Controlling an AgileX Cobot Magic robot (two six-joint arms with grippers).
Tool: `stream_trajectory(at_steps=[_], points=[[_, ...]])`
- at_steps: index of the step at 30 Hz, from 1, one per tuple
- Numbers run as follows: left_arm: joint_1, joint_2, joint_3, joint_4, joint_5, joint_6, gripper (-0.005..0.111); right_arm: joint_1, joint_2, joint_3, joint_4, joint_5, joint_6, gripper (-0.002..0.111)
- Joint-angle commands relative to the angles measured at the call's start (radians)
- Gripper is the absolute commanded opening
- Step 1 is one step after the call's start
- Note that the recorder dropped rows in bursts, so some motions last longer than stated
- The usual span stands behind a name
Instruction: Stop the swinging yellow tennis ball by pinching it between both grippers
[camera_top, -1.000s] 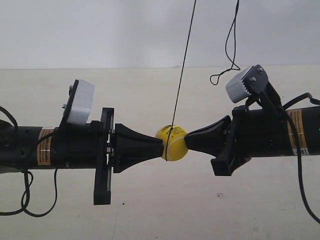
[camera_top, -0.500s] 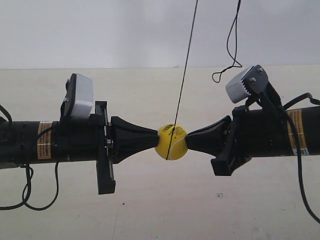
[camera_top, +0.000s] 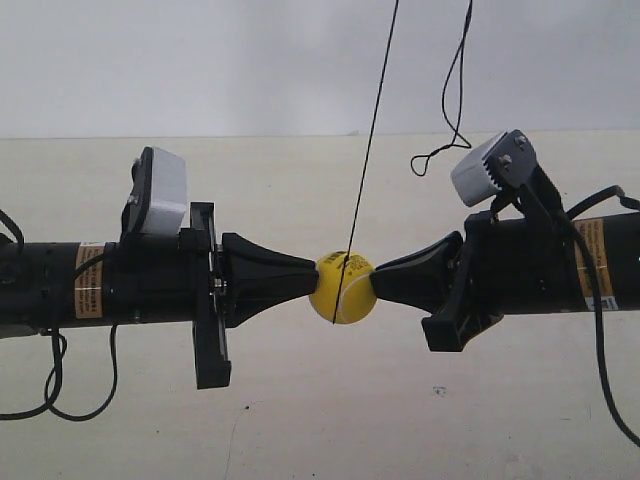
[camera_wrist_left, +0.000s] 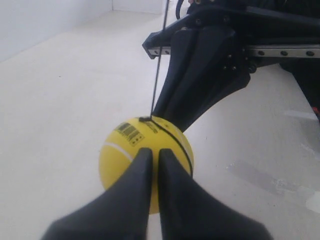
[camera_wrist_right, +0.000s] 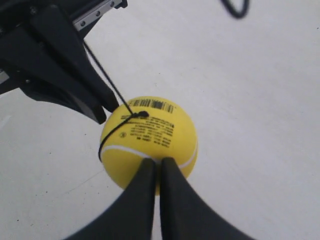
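Observation:
The yellow tennis ball (camera_top: 342, 288) hangs on a thin black string (camera_top: 367, 150) above the pale table. It is held between two black beak-like grippers that meet it from opposite sides. The gripper of the arm at the exterior view's left (camera_top: 313, 282) touches one side, and the gripper of the arm at the exterior view's right (camera_top: 375, 283) touches the other. In the left wrist view my left gripper (camera_wrist_left: 155, 152) is shut, its tip pressed on the ball (camera_wrist_left: 125, 155). My right gripper (camera_wrist_right: 157, 161) is shut too, its tip against the ball (camera_wrist_right: 150, 132) just below the white seam.
A loose black cord (camera_top: 452, 110) dangles behind the arm at the exterior view's right. Cables (camera_top: 50, 390) hang under the arm at the exterior view's left. The pale table (camera_top: 320, 420) lies well below, with a white wall behind.
The arm at the exterior view's left has rolled and drawn slightly back since a second ago, then held still. The ball sits at about the same height. The loose cord has drifted left.

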Motion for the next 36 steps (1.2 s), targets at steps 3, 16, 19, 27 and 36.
stream_trajectory(at_steps=[3, 16, 19, 27, 36], points=[[-0.002, -0.006, 0.007, -0.007, -0.002, 0.003, 0.005, 0.0, -0.001, 0.003, -0.002, 0.003, -0.006, 0.0], [-0.002, -0.006, 0.007, -0.007, -0.002, 0.003, 0.005, 0.0, -0.001, 0.003, -0.002, 0.001, -0.006, 0.0], [-0.002, -0.006, 0.007, -0.004, -0.018, 0.003, 0.005, 0.0, -0.001, 0.003, -0.002, 0.001, -0.006, 0.0], [-0.002, -0.006, 0.007, 0.002, -0.029, 0.003, 0.005, 0.0, -0.001, 0.003, -0.005, 0.003, -0.006, 0.0], [-0.002, -0.008, 0.007, 0.01, -0.029, 0.003, 0.005, 0.0, -0.003, 0.003, -0.021, 0.013, -0.006, 0.0]])
